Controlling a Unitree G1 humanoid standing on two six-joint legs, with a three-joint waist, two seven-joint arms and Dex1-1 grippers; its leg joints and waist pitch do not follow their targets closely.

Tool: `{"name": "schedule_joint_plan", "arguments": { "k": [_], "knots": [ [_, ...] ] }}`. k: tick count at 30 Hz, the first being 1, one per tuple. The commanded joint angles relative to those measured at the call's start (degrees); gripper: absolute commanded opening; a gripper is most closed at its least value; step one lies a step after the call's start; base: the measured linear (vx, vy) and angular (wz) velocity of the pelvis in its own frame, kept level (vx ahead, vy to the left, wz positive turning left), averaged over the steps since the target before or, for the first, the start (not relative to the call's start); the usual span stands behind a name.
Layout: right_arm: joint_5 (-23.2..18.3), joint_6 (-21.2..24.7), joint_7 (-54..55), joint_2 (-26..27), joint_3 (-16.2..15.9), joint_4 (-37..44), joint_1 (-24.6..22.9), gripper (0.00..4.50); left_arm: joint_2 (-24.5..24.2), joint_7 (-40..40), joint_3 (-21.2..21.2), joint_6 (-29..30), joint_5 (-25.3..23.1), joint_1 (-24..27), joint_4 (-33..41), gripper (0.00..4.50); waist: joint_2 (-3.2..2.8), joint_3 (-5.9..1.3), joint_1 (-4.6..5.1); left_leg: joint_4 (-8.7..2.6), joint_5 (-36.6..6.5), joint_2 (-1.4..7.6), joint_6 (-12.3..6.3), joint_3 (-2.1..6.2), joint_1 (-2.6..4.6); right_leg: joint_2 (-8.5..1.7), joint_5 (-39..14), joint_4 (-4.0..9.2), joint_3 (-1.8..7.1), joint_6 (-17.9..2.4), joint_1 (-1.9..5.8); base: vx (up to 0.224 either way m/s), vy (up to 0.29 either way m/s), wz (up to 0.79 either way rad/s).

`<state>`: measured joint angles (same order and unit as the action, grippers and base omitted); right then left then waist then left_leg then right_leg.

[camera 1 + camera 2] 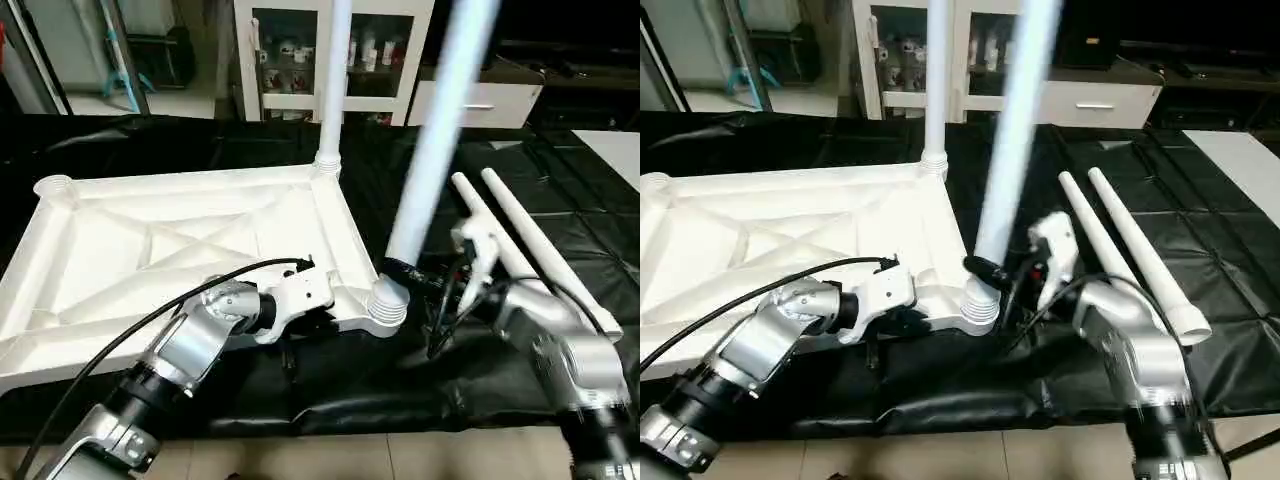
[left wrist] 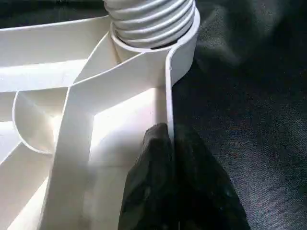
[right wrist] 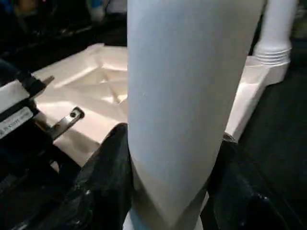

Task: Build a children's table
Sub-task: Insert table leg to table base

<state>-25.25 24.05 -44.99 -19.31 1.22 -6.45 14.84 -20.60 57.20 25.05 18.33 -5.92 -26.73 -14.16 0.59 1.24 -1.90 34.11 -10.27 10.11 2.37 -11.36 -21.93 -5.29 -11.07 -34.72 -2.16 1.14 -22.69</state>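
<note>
Four legs are showing in the head views, and only one of them, the far leg (image 1: pixel 333 80), is standing seated in its corner socket of the upturned tabletop (image 1: pixel 180 240), which is lying ribs-up on the black-covered counter (image 1: pixel 560 200) toward its left side. A second leg (image 1: pixel 435 140) is leaning in the near right socket (image 1: pixel 388 300), gripped low down by the right end effector (image 1: pixel 405 270), so by my judgement it is going in and not yet home. Two spare legs (image 1: pixel 520 235) are lying side by side near the counter's right edge, and at least one socket, the far left one (image 1: pixel 55 187), is sitting empty; roughly half the job is remaining.

Looking through the left wrist view, the left end effector (image 2: pixel 170 167) is pinching the tabletop's thin rim between nearly closed fingers, just beside the threaded socket.

Looking through the right wrist view, the right end effector's half-open fingers (image 3: pixel 103 177) are clasping the leaning leg on both sides.
</note>
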Motion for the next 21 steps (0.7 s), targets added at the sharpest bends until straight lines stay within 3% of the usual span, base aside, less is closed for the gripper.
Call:
{"name": "schedule_joint_plan", "arguments": {
  "k": [1, 3, 5, 13, 21],
  "knots": [
    [1.83, 1.01, 2.89, -0.27, 0.86, -2.11, -2.80, 1.83, 0.04, -2.36, -0.52, -0.17, -0.78, -0.25, -1.77, 0.00, -0.19, -1.69, 0.40, -5.38, -27.35, 2.93, 2.44, 2.20, 1.55, -2.82, -27.30, 6.17, 1.82, -6.81, 0.20, 0.000, 0.000, 0.00],
    [1.21, -0.01, 4.50, 1.05, 2.34, -1.67, -4.34, 1.83, 0.33, -2.67, -0.69, -0.36, -0.74, -0.57, -2.32, 0.00, -0.14, -1.63, 0.36, -5.32, -28.72, 2.91, 2.63, 2.21, 1.97, -2.89, -29.49, 6.70, 1.76, -6.00, -0.20, 0.000, 0.000, 0.00],
    [0.51, -0.31, 5.13, 1.75, 3.08, -1.53, -5.49, 1.83, 0.45, -2.72, -0.79, -0.52, -0.73, -0.84, -2.75, 0.00, -0.48, -1.78, 0.53, -5.74, -28.51, 2.99, 2.67, 2.45, 1.72, -2.80, -27.80, 6.63, 1.59, -5.96, 0.19, 0.000, 0.000, 0.00],
    [1.24, -0.15, 5.17, 1.52, 1.79, 0.45, -8.64, 1.83, 0.70, -2.95, -1.02, -0.90, -0.66, -1.37, -3.68, 0.00, -0.53, -1.65, 0.69, -5.99, -29.35, 2.96, 2.51, 2.38, 1.76, -2.86, -27.35, 6.91, 1.66, -6.09, 0.11, 0.000, 0.000, 0.00],
    [7.17, 0.17, 1.75, -4.03, -5.49, 1.65, -8.51, 1.83, 0.43, -2.84, -0.92, -1.20, -0.83, -1.47, -3.93, 0.00, -0.28, -1.50, 0.61, -6.02, -28.08, 3.00, 1.95, 2.28, 1.53, -2.89, -27.84, 6.98, 1.69, -5.54, 0.28, 0.000, 0.000, 0.00]
  ]
}}
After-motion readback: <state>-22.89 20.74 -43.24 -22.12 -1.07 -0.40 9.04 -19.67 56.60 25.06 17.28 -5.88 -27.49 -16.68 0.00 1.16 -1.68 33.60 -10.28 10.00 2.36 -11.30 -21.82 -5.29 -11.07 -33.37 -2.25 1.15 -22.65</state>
